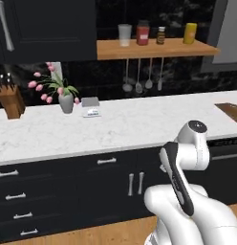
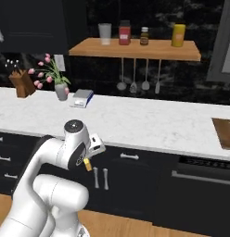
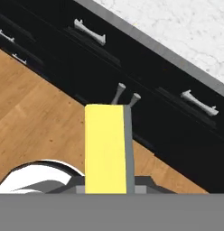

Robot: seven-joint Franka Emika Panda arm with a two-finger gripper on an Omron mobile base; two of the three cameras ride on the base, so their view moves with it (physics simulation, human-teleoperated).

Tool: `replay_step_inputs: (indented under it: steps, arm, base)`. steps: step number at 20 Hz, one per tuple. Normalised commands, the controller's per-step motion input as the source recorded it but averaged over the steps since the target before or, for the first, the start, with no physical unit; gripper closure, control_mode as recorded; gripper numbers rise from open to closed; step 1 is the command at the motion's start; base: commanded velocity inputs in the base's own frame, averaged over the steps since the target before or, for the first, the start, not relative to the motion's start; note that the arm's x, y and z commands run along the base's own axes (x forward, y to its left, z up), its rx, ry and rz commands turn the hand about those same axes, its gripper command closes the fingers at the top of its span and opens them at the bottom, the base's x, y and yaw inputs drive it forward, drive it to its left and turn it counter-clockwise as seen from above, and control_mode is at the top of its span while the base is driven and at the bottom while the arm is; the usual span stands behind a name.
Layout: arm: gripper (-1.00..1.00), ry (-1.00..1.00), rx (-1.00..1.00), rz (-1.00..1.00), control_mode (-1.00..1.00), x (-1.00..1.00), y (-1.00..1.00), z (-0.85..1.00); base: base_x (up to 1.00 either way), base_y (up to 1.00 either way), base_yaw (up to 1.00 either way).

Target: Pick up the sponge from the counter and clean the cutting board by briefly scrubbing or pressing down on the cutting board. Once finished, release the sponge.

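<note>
Left base view: the cutting board (image 1: 231,112) sits at the right edge on the counter (image 1: 115,127), with nothing on it.
Right base view: the gripper (image 2: 88,165), low centre-left, pinches something yellow.
Hand view: the sponge (image 3: 108,149) is clamped at bottom centre; pickup seems done, scrubbing remains.

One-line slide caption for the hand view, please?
Gripper holds the yellow sponge above dark drawers and wooden floor.

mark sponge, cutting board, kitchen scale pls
sponge (image 3: 107,149): hand view, middle of its yellow face, held in the shut gripper.
cutting board (image 2: 224,133): right base view, visible brown top at the counter's right end.
kitchen scale (image 2: 81,98): right base view, its top plate, beside the flower vase.
</note>
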Motion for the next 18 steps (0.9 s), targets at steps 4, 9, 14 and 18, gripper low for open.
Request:
replay_step_inputs:
  steps: [4,9,14,18]
  arm:
    - [1.0,0.0,0.0,0.0,1.0,0.0,0.0,0.0]
    - [1.0,0.0,0.0,0.0,1.0,0.0,0.0,0.0]
    - [1.0,0.0,0.0,0.0,1.0,0.0,0.0,0.0]
    - [1.0,0.0,0.0,0.0,1.0,0.0,0.0,0.0]
  base:
    - [0.0,-1.0,-0.03]
    - [0.15,-1.0,-0.01]
    - [0.31,-0.89,0.0]
    - [0.53,-0.66,0.0]
